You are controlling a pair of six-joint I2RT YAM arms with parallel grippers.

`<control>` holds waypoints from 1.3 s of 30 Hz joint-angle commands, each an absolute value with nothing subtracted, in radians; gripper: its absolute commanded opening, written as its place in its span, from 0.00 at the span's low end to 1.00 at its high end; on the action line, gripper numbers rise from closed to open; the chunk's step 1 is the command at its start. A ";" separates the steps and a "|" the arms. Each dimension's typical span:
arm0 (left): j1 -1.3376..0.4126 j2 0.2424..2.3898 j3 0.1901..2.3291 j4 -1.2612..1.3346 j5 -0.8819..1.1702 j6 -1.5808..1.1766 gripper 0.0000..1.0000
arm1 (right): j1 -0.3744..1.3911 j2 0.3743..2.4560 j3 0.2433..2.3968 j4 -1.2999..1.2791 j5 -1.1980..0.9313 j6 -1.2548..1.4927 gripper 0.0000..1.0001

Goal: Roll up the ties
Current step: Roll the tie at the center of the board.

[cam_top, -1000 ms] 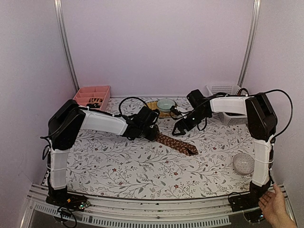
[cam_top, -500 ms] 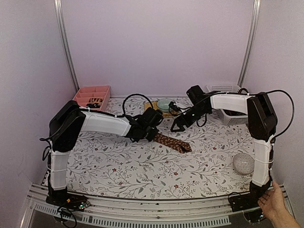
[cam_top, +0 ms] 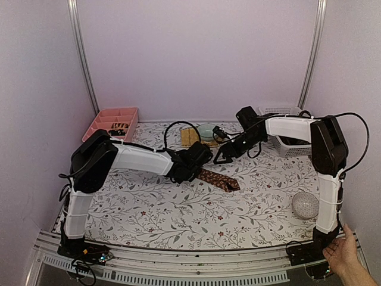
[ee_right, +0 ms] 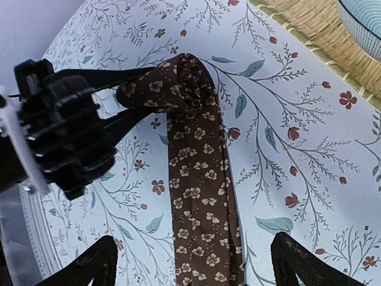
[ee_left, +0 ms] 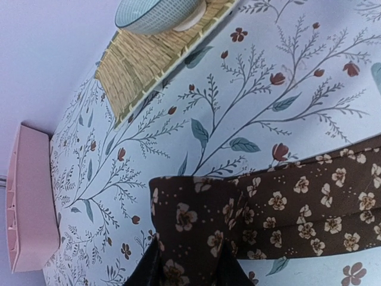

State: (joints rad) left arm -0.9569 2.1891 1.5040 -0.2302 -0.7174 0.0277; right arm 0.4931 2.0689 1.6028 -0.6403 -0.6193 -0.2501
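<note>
Now left tool [cam_top: 195, 170] clamps the rolled end of the tie [cam_top: 221, 180] at tabletop [cam_top: 149, 208] centre, tail toward 4 o'clock shorter than a second ago, so rolling progresses; right tool [cam_top: 221, 157] hovers wide at 1 o'clock.

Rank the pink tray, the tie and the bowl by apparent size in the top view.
1. tray, clearly largest.
2. tie, counting only its visible unrolled stretch.
3. bowl, smallest, though it sits farther from the camera than the tie.
</note>
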 commanded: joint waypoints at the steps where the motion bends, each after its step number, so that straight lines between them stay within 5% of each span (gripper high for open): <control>1: -0.970 2.217 1.518 -0.242 -0.764 0.056 0.22 | 0.437 2.070 1.665 -0.666 -0.792 -0.181 0.89; 21: -1.004 2.272 1.572 -0.272 -0.866 -0.032 0.18 | 0.396 2.106 1.624 -0.526 -0.923 0.078 0.88; 34: -1.039 2.311 1.626 -0.330 -0.815 -0.077 0.56 | 0.396 2.115 1.587 -0.473 -0.931 0.169 0.88; 39: -1.044 2.282 1.622 -0.326 -0.795 -0.077 0.92 | 0.407 2.120 1.574 -0.462 -0.899 0.201 0.87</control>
State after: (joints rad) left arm -1.0279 2.3009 1.6043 -0.3172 -0.8219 -0.0620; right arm 0.3939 2.0701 1.5936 -0.4877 -0.9115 0.1665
